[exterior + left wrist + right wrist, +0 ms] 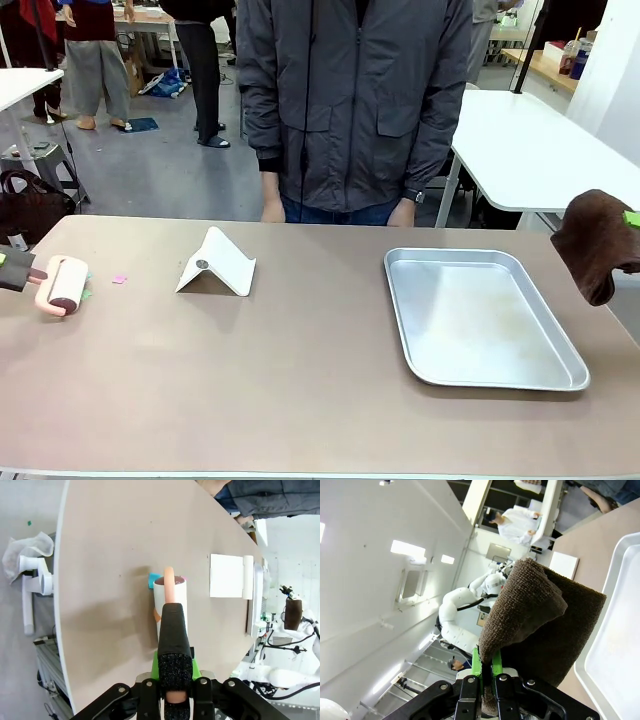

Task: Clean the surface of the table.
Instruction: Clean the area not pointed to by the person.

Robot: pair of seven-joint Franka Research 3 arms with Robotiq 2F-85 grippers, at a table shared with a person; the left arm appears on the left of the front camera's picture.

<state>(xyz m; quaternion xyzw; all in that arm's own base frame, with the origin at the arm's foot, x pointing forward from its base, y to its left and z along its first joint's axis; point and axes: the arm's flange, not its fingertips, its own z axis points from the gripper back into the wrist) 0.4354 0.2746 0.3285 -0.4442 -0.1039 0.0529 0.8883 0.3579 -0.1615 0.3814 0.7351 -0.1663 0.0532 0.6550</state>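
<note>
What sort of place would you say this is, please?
Most likely a robotics lab or workshop: at the table, the left gripper holds a lint roller, the right gripper a brown cloth, and white-topped work tables stand behind.

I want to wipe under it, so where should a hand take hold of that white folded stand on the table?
Pinch the white folded stand at its top ridge, coming down from above. It sits tent-like on the table, its two panels meeting at a narrow peak while the base splays wide.

A robotics lab: white-topped work tables [530,140], grey floor, and a white robot arm [465,610] beyond.
</note>
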